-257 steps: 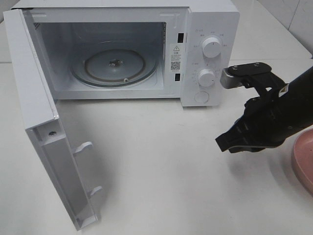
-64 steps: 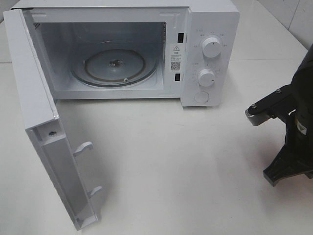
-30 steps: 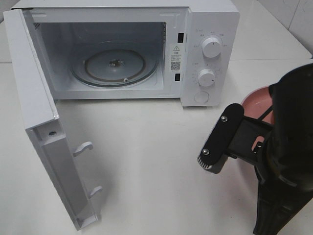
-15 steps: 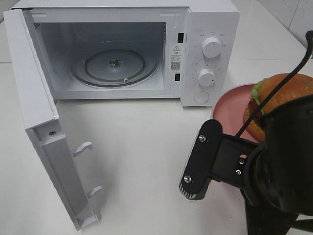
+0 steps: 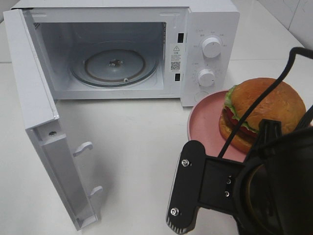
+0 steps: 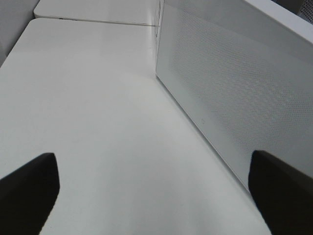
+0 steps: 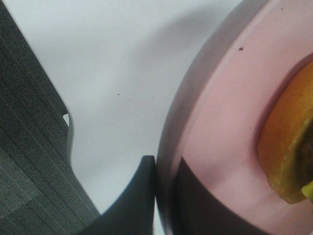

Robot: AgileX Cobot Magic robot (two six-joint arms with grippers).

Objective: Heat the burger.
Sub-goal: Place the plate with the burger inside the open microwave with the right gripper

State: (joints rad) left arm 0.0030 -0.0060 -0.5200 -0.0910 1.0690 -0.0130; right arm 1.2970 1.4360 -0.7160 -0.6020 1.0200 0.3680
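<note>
Now the right pincer (image 7: 164, 167) pinches the pink plate's (image 5: 203, 122) rim; the burger (image 5: 266, 110) sits on that plate, seemingly raised off the surface (image 5: 137, 147), near the open microwave (image 5: 215, 19). Left pincer (image 6: 154, 166) gapes wide beside the door (image 6: 234, 93).

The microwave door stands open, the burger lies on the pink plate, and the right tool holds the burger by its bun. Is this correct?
Not fully. The right tool holds the pink plate by its rim, not the bun; the right wrist view shows it clamped across the rim. The burger lies on that plate and the microwave door stands open.
</note>
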